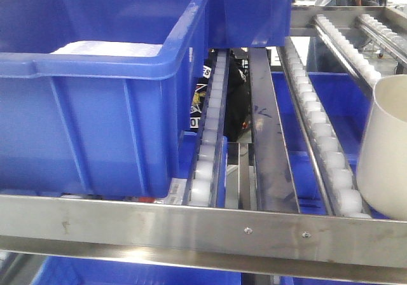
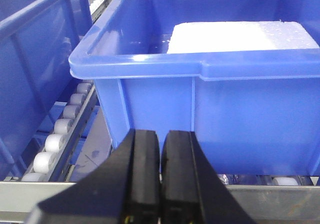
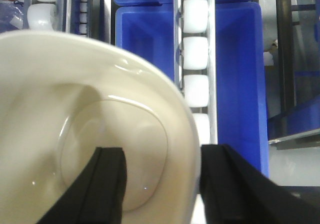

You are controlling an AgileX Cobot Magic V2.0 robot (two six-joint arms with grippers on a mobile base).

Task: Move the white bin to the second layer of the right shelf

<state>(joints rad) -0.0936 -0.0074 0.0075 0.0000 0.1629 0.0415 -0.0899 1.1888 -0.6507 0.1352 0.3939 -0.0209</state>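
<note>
Bin [image 3: 95, 129]: cream-white, glossy, rounded rim, smooth inside; sits at right edge of roller shelf [image 1: 318, 139], just behind front rail [image 1: 191, 224]. Right gripper [image 3: 160, 184] open around bin wall, one finger inside, one outside. Left gripper [image 2: 161, 174] closed, empty, in front of blue crate [image 1: 95, 88] filling shelf's left side. More blue crates below rollers.

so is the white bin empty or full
Empty: the right wrist view looks into the white bin and shows only its bare glossy base, the right gripper straddling its rim.
</note>
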